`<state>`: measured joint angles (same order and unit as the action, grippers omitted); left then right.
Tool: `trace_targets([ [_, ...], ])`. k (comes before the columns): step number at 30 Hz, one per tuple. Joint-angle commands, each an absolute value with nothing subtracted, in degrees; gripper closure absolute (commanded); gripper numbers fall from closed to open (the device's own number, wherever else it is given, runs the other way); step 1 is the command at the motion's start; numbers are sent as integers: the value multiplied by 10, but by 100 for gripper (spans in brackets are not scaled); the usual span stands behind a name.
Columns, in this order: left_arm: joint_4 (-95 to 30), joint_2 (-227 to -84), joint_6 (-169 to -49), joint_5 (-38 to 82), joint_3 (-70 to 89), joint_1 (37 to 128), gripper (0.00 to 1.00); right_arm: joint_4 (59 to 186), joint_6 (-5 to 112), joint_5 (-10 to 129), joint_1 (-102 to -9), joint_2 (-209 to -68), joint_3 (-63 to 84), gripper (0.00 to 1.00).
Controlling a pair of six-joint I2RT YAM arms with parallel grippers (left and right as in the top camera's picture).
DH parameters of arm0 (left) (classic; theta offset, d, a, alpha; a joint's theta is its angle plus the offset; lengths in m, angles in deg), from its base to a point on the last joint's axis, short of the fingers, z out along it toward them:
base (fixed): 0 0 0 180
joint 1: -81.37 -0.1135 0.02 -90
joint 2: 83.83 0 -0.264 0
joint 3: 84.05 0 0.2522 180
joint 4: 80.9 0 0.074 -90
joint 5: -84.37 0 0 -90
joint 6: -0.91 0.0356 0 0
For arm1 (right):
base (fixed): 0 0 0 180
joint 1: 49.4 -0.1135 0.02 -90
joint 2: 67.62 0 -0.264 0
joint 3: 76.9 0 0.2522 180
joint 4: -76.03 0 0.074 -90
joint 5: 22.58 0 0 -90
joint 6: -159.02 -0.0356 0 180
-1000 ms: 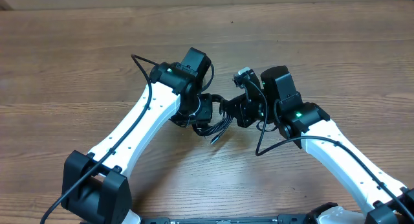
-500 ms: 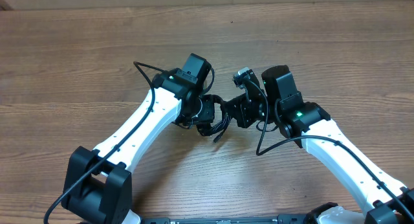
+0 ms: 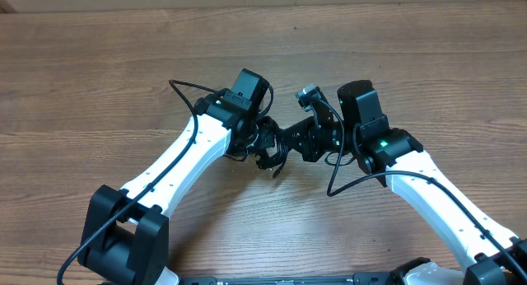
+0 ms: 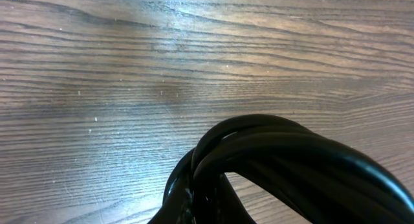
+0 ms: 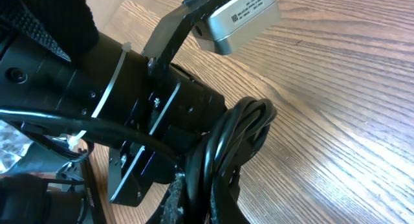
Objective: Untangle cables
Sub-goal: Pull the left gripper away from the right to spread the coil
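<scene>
Centrally over the bench (image 3: 99,71), well away from its edges, left gripper (image 3: 264,144) and right gripper (image 3: 297,143) meet nose to nose, both pincers clamped on the bundled black cables (image 3: 277,160).

A wooden table (image 4: 129,68) with fine, matt grain is shown. The cables (image 4: 291,146) are sheathed in smooth, glossy black plastic. Glossy white plastic is seen on the arm shells (image 3: 185,157).

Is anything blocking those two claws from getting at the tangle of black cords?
Nothing visible does. The left gripper and right gripper meet at the cables above the wooden table. Both are shut, apparently on the bundle, and its loops show in each wrist view close up.
</scene>
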<state>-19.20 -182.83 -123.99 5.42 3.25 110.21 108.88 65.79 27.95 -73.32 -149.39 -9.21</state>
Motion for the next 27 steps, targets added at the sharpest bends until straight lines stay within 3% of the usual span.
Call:
trace_targets([
  [1, -201, -1828, -1238, 37, 26, 1112, 96, 1072, 658, 198, -744, -1487, -86, 96],
  [12, -195, -1814, -1259, 28, 64, 1035, 96, 1150, 658, 309, -744, -1487, -86, 96],
  [27, -190, -1808, -1357, 46, 80, 996, 96, 1176, 658, 314, -744, -1487, -87, 96],
])
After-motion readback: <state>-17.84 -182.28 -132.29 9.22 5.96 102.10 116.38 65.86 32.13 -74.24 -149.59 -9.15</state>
